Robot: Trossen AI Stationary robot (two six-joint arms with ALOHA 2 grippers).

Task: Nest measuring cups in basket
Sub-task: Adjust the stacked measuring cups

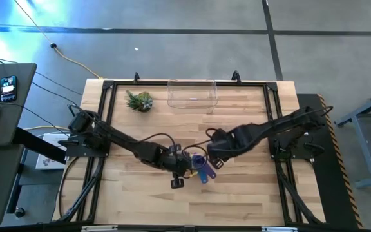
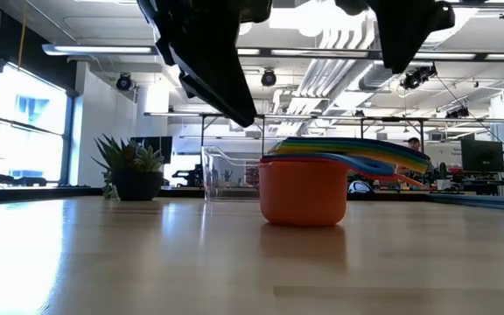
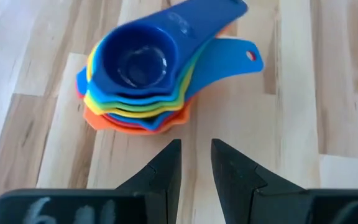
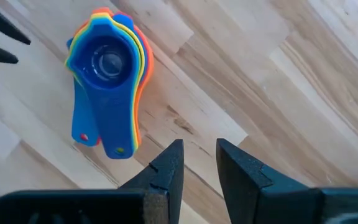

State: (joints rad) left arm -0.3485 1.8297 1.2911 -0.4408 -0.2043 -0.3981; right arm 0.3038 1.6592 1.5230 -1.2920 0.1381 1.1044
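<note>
Stack: the measuring cups sit nested in one pile on the table, orange at the bottom and blue on top, out near the middle of the board.

Basket: the basket stands at the far edge, well apart from the pile and with nothing in it that I can see; a small plant sits beside it on my left-arm side.

Stage: I judge the nesting done and the carry into the basket not yet made.

Left gripper: my left gripper hangs just beside the pile, fingers nearly together with only a thin slit between them, holding nothing.

Right gripper: my right gripper hovers over bare wood a little off from the cups, fingers likewise almost closed and empty.

Direction: from my left jaws the pile lies straight ahead, the handles running off to the right of the bowls. From my right jaws it lies ahead and off to one side.

Long axis: the fanned handles point toward the table's near edge, slanting toward my right arm's side; the bowls are at the end facing the basket.

Nearer arm: the left seems the closer of the two, though both are near.

Next move, as I judge it: either jaw must spread first, then close across the bundled handles or the rim.

Risk: the handles are splayed, so a pinch may catch only some and leave the lower cups behind.
</note>
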